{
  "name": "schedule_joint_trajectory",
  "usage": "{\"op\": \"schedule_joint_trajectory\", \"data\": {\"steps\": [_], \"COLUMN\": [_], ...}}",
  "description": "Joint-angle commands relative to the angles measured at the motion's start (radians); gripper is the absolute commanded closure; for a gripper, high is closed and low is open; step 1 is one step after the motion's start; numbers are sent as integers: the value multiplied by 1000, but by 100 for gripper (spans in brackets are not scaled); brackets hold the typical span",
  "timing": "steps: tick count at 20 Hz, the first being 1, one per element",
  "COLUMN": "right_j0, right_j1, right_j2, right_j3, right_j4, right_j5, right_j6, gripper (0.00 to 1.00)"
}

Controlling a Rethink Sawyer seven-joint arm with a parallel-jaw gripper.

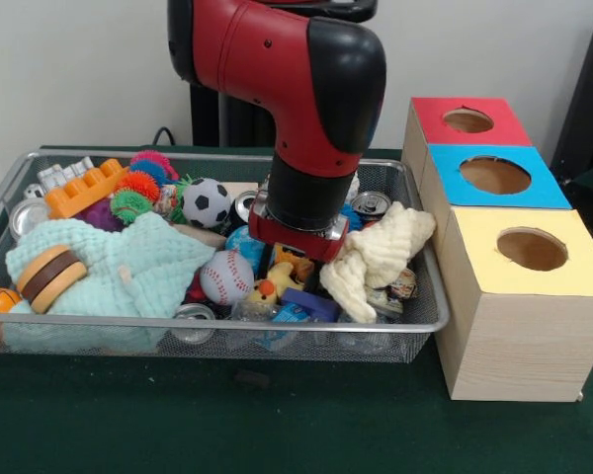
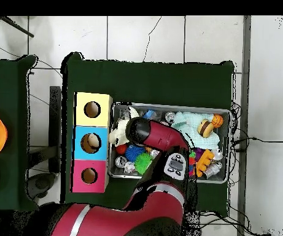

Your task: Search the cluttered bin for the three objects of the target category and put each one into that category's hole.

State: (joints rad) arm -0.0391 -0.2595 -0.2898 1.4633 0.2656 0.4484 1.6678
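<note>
Wire bin (image 1: 425,321), seemingly toy-crammed.

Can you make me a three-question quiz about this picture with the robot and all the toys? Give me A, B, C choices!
1. Where is the robot's arm reaching?
A. Into the yellow box
B. Down into the bin
C. Onto the floor

2. How many boxes with holes stand beside the bin?
A. Three
B. One
C. Five

3. What is the soccer ball doing?
A. Hanging in the air
B. Sitting on the blue box
C. Lying in the bin among the toys

Answers:
1. B, the arm comes down over the middle of the wire basket.
2. A, there is a red box, a blue box and a yellow box.
3. C, it rests near the spiky balls.
</note>
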Motion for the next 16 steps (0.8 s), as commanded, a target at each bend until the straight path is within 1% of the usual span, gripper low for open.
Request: {"op": "schedule_joint_trajectory", "data": {"steps": [1, 8, 13, 16], "right_j0": [-26, -53, -51, -66], "right_j1": [63, 87, 33, -5], "right_j2": [100, 107, 87, 83], "right_j3": [0, -32, 16, 50], "right_j4": [37, 30, 15, -1], "right_j5": [-66, -65, -44, -42], "right_j6": [214, 185, 180, 159], "gripper": [0, 0, 0, 0]}}
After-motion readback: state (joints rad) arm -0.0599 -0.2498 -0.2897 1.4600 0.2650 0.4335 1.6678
